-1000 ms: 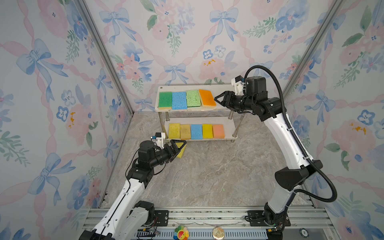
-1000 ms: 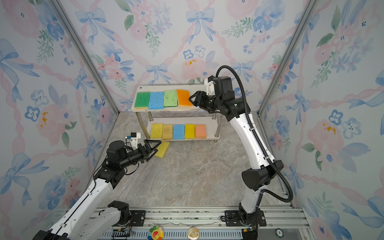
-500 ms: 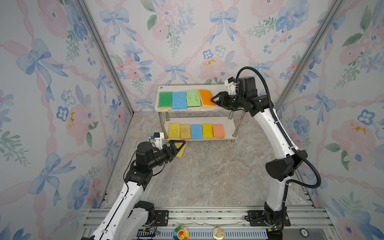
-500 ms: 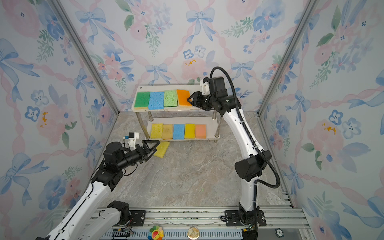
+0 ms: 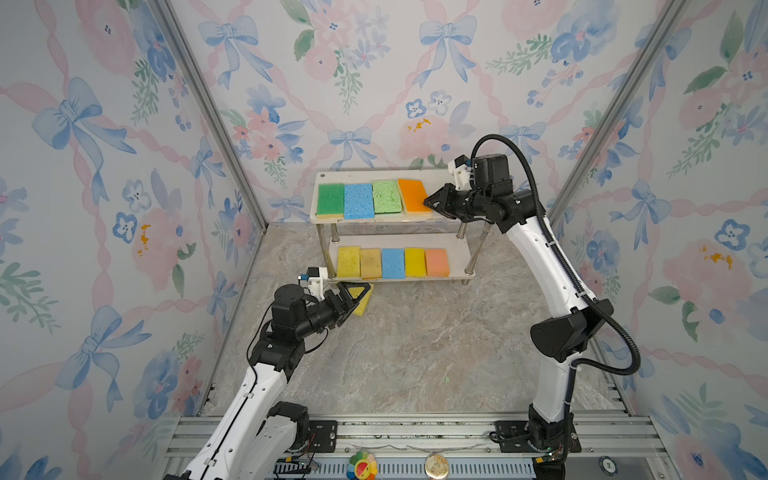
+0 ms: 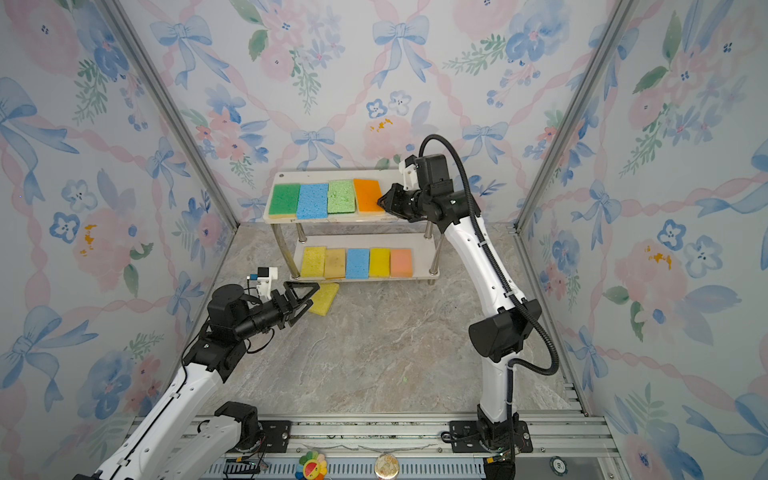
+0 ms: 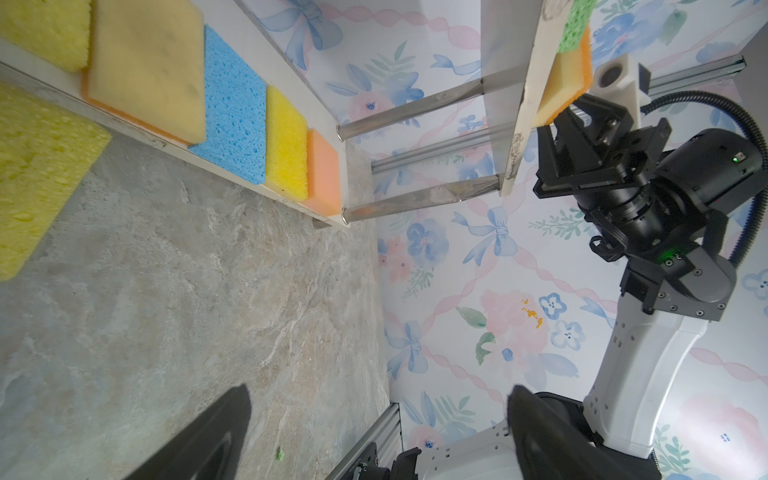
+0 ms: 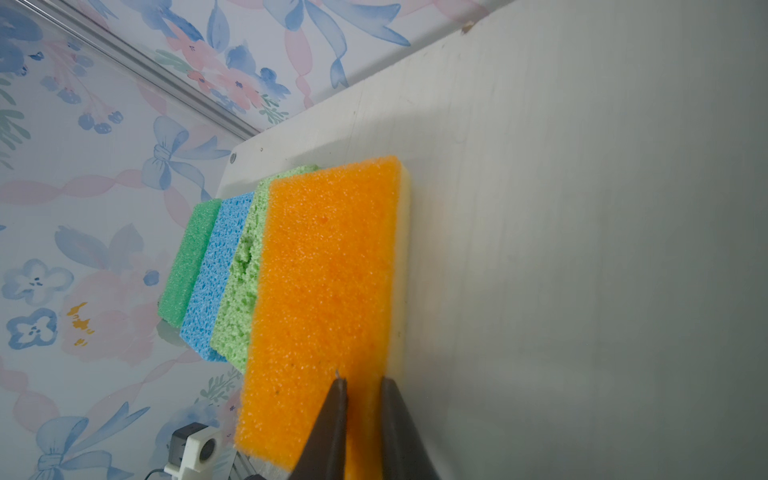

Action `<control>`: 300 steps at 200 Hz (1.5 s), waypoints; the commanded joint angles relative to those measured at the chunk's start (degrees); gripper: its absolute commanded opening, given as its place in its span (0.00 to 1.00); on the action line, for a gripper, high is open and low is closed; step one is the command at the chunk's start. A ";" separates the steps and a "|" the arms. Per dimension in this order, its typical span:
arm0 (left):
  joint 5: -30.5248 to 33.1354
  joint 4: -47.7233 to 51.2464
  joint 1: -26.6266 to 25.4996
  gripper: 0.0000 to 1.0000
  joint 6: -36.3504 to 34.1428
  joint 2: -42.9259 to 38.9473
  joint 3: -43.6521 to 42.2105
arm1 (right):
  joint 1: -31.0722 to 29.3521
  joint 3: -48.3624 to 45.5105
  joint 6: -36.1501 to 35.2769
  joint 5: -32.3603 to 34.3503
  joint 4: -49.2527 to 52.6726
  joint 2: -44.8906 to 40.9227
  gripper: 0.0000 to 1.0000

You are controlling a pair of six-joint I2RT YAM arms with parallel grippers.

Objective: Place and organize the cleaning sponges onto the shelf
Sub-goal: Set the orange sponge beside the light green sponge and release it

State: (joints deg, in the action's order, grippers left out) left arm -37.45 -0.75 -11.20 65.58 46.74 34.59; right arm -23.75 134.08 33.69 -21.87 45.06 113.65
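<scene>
On the shelf [image 5: 365, 176], nine sponges [image 5: 392, 263] (tenth sponge [image 6: 326, 301] on tabletop [image 5: 415, 353]), right gripper [image 5: 429, 203] pinching orange sponge [image 5: 411, 194], left gripper [image 6: 312, 297] spread

Desk: grey-beige marble-patterned slab [image 5: 415, 353], with a tiny green speck [image 5: 446, 379] lying on it.
Walls: white panels printed with blue bows and pink flowers [image 5: 124, 166], on three sides.
Front edge: ribbed silver aluminium track [image 5: 415, 432].
On track: rainbow flower-shaped token [image 5: 363, 466], near a round tan disc [image 5: 436, 466].
</scene>
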 commanded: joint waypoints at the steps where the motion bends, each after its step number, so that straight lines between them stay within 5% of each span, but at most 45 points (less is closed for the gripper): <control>1: -1.24 0.05 0.48 0.98 -0.89 -0.64 -0.95 | -0.22 -3.54 0.78 4.13 -1.01 -2.99 0.13; 57: -1.13 0.10 0.57 0.98 -0.98 -0.49 -1.08 | -0.30 -13.15 6.01 6.75 -8.99 -8.35 0.09; 122: -0.99 0.10 0.59 0.98 -1.04 -0.49 -1.35 | -0.66 -7.54 5.53 0.84 -7.11 -4.61 0.11; 192: -0.80 0.10 0.65 0.98 -1.07 -0.51 -1.41 | -1.56 -4.45 4.46 -0.52 -5.35 -2.82 0.52; 300: -0.44 0.09 0.65 0.98 -1.68 -0.01 -1.23 | -2.36 -2.25 3.82 -1.59 -4.21 -1.94 0.55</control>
State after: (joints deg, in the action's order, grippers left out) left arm -37.56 -0.47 -10.85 65.54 46.76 33.85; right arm -25.91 129.45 38.50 -22.72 39.46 110.96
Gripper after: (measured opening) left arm 0.979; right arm 0.546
